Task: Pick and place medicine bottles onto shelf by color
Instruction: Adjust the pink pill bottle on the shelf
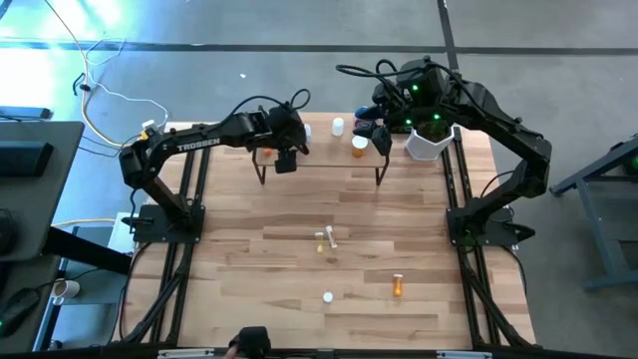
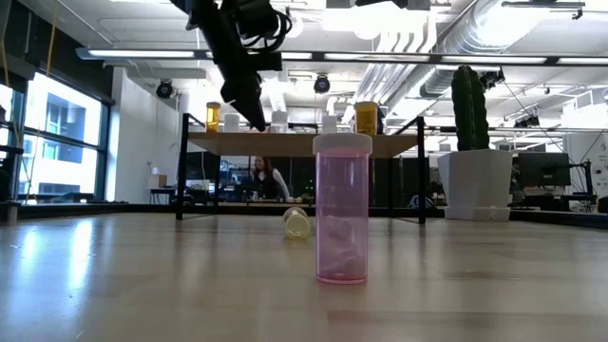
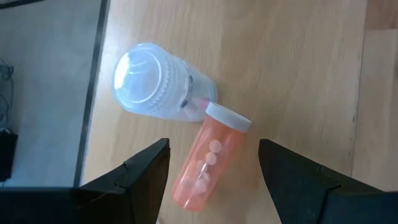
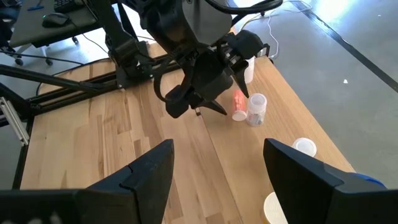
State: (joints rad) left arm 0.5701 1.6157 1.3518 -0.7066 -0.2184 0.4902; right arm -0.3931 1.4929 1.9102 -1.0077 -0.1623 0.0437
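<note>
**A:** Bottles first, left to right. What do we have at the left of the high view?

**B:** Our left gripper (image 1: 286,160) hangs over the left end of the shelf (image 1: 324,152), fingers spread apart and holding nothing. In the left wrist view, between those fingers, an orange bottle (image 3: 208,157) stands upside down on the shelf, its cap touching an upright clear bottle (image 3: 157,83).

**A:** So which step do we judge this to be?

**B:** Most likely a placing step at the orange end. We cannot tell whether that bottle is meant to stand upside down.

**A:** And the middle of the frame?

**B:** Loose on the table: a pale bottle (image 1: 324,239), a white cap-like piece (image 1: 327,296), and another orange bottle (image 1: 398,285) lower right of centre. The low view shows a pink bottle (image 2: 341,209) standing upright close to that camera.

**A:** Upper right?

**B:** Our right gripper (image 1: 377,132) waits over the shelf's right end with fingers apart, beside the white pot (image 1: 427,145).

**A:** Next move?

**B:** We'd lift clear of the shelf, then fetch a table bottle, approaching it from above.
</note>
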